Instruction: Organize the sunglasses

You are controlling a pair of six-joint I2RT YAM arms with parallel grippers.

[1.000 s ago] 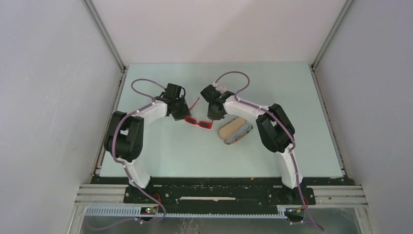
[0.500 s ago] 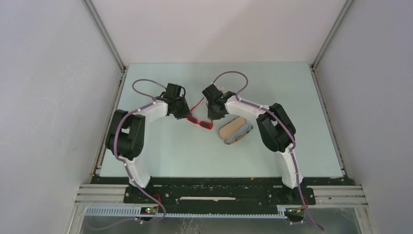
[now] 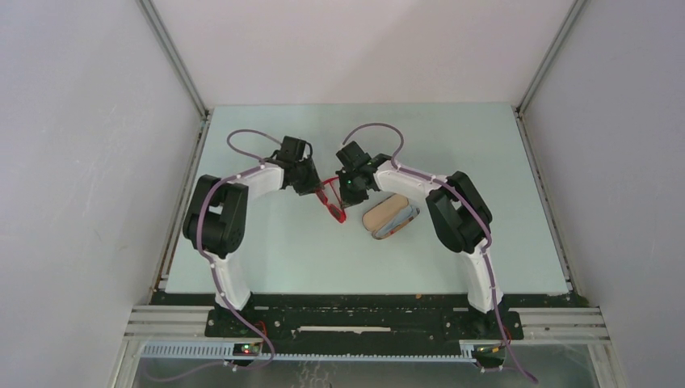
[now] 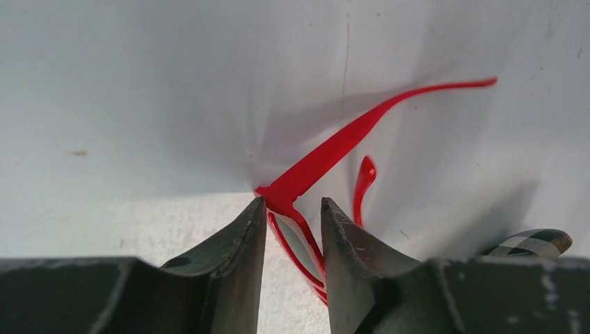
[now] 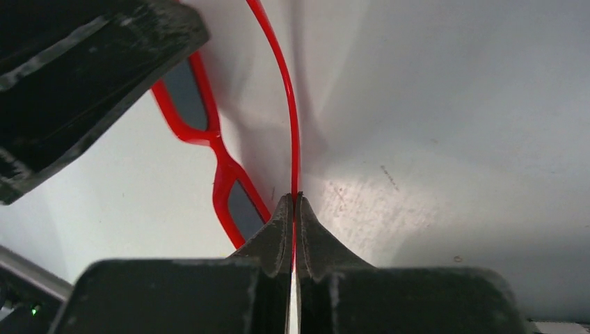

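Observation:
The red sunglasses (image 3: 332,203) are in the middle of the table between my two grippers. My left gripper (image 3: 312,183) pinches one end of the front frame: in the left wrist view the lens end (image 4: 300,236) sits between the fingers, touching both, and a red arm (image 4: 334,149) runs away up and right. My right gripper (image 5: 293,198) is shut on the other thin red arm (image 5: 294,139), with the dark lenses (image 5: 221,174) to its left. In the top view the right gripper (image 3: 348,187) stands just right of the glasses.
The brown plaid case (image 3: 390,216) lies open just right of the sunglasses, under the right arm; its end shows in the left wrist view (image 4: 536,241). The left gripper's black body (image 5: 83,76) fills the right wrist view's upper left. White walls enclose the table (image 3: 283,259).
Both grippers have closed in on the sunglasses. The right one has shut on a thin arm. The glasses have turned from lying slantwise to a steeper, narrower line between the grippers.

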